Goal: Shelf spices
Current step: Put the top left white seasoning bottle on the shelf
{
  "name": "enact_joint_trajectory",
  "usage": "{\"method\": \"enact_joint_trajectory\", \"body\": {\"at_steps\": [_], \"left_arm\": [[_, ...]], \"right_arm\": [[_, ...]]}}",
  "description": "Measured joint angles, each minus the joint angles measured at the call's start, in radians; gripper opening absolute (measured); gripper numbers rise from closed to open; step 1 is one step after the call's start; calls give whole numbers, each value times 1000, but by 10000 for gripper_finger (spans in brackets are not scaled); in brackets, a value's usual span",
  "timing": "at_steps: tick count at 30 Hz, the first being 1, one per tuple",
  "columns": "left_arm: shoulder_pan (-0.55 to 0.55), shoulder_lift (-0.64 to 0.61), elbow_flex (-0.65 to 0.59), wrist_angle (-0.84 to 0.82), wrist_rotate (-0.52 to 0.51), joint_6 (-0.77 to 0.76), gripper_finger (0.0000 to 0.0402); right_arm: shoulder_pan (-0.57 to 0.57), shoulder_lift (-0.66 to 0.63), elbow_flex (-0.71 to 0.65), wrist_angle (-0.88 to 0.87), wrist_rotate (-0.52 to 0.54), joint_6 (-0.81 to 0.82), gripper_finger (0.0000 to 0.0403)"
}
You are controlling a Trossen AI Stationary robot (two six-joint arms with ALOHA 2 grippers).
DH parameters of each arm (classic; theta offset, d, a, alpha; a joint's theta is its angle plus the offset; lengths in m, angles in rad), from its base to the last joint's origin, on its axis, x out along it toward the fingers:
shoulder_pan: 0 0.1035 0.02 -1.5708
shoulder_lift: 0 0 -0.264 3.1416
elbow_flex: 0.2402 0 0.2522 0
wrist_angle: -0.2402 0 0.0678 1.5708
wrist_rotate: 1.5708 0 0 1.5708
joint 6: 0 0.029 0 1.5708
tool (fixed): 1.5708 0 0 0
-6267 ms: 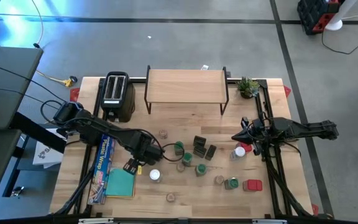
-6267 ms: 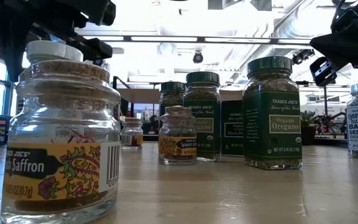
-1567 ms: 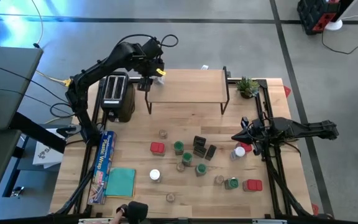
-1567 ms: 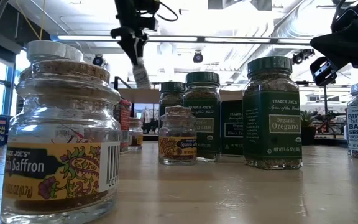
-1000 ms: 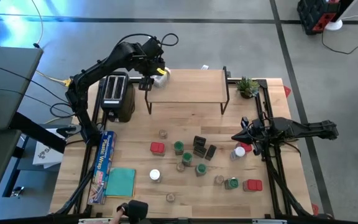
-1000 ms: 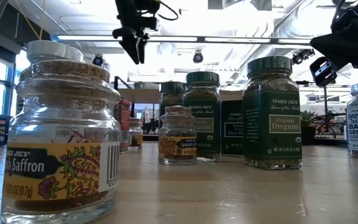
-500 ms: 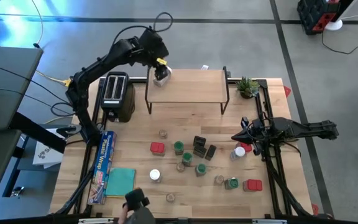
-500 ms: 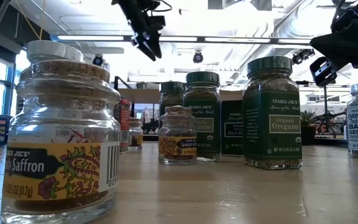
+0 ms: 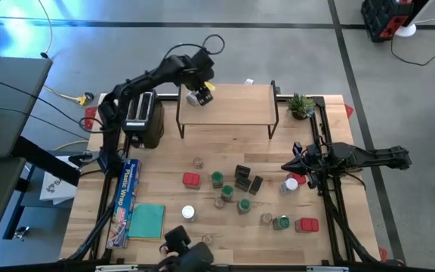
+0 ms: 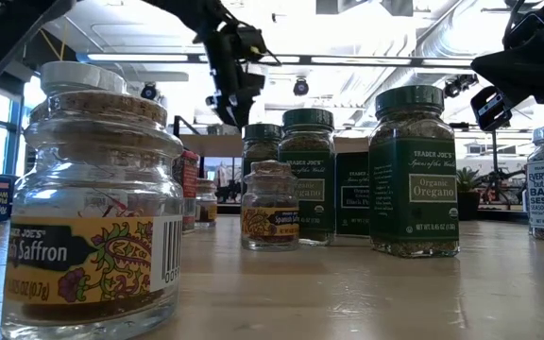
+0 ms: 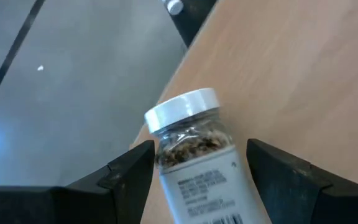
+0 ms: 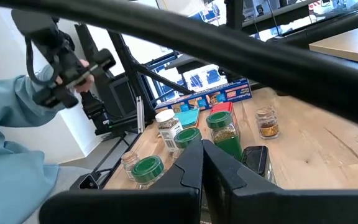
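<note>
Over the wooden shelf's [image 9: 225,104] left end, the left gripper [image 11: 197,171] clamps a white-lidded spice jar [image 11: 194,152] by its body, tilted. The jar looks light, rigid and smooth, likely breakable; the labelled middle gives the surest hold. The right gripper [image 9: 293,166] waits at the table's right, fingers together, empty.

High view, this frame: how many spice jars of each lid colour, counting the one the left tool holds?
Green-lidded jars: 4
White-lidded jars: 3, one in the left tool over the shelf
Brown-topped jars: 4
Total: 11
</note>
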Motion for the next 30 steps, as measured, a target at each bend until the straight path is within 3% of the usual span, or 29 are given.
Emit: {"method": "enact_joint_trajectory", "body": {"at_steps": [9, 13, 18, 22, 24, 28, 30], "left_arm": [[-25, 36, 0, -14, -45, 5, 235], [-35, 25, 1, -20, 2, 31, 201], [-39, -26, 0, -11, 122, 68, 198], [-37, -98, 0, 27, 292, 122, 198], [-38, -143, -20, 70, 436, 167, 198], [-54, -280, -199, 298, 790, 235, 198], [-69, -362, -334, 479, 907, 224, 198]], "right_arm": [[0, 0, 0, 0, 0, 0, 0], [0, 0, 0, 0, 0, 0, 0], [0, 0, 0, 0, 0, 0, 0], [0, 0, 0, 0, 0, 0, 0], [0, 0, 0, 0, 0, 0, 0], [0, 0, 0, 0, 0, 0, 0], [0, 0, 0, 0, 0, 0, 0]]}}
